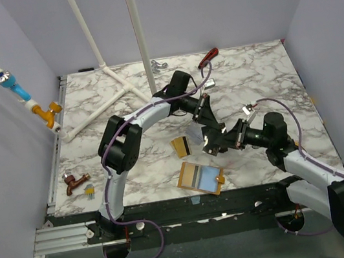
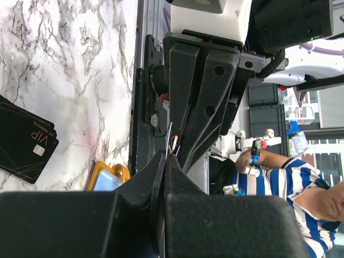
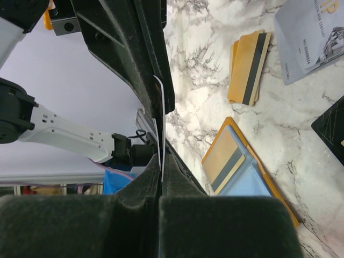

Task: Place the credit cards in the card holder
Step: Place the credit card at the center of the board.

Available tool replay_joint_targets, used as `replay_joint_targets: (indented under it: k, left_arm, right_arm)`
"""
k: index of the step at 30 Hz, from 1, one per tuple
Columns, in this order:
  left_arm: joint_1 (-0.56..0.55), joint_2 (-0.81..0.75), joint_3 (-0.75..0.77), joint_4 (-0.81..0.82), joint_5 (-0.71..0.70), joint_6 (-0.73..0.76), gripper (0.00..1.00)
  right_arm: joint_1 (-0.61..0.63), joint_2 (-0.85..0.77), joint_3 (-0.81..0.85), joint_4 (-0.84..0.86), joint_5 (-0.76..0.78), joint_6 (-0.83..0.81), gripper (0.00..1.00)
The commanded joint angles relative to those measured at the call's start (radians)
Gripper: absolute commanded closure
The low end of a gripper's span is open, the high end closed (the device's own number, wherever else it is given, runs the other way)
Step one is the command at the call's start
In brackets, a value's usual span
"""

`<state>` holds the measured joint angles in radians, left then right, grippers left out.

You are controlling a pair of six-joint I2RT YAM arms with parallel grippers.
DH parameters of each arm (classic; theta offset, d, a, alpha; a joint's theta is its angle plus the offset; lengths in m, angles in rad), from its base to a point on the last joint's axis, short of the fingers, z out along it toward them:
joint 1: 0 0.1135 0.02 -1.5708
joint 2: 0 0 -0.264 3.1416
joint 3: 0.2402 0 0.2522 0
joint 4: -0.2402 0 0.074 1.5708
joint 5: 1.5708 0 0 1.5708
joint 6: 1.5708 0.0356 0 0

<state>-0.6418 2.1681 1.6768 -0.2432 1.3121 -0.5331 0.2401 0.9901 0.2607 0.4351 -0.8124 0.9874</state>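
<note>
A thin pale credit card (image 3: 162, 126) stands edge-on in the air, pinched from both ends. My right gripper (image 3: 161, 161) is shut on its near end and my left gripper (image 2: 165, 158) is shut on the other end. In the top view the two grippers meet tip to tip, left (image 1: 211, 128) and right (image 1: 215, 142). The orange card holder (image 1: 199, 177) lies open on the marble in front of them, with a gold-tan striped card (image 3: 228, 158) in its blue pocket. More gold-tan credit cards (image 3: 248, 67) and a pale grey-blue one (image 3: 309, 37) lie flat close by.
A black VIP card (image 2: 27, 142) lies on the marble beside the grippers. White pipes (image 1: 107, 90) cross the back left, with a red-handled tool (image 1: 209, 56) at the back edge. A brown object and small keys (image 1: 79, 183) sit at the left edge.
</note>
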Motion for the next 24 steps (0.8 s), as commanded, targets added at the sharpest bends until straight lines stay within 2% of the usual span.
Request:
replay_joint_targets:
  k: [1, 13, 20, 24]
  left_arm:
    - [0.041, 0.009, 0.027, 0.125, -0.182, -0.059, 1.0]
    - [0.059, 0.052, 0.081, 0.056, -0.262, 0.012, 1.0]
    - [0.031, 0.078, 0.089, 0.004, -0.298, 0.064, 1.0]
    - [-0.003, 0.107, 0.095, -0.043, -0.345, 0.115, 0.94]
  right_arm:
    - [0.011, -0.036, -0.05, -0.021, -0.054, 0.023, 0.99]
    - [0.011, -0.123, -0.087, -0.074, -0.054, 0.04, 0.99]
    - [0.011, -0.13, -0.055, -0.102, -0.048, 0.027, 0.99]
    - [0.011, -0.153, -0.002, -0.19, -0.019, 0.001, 0.99]
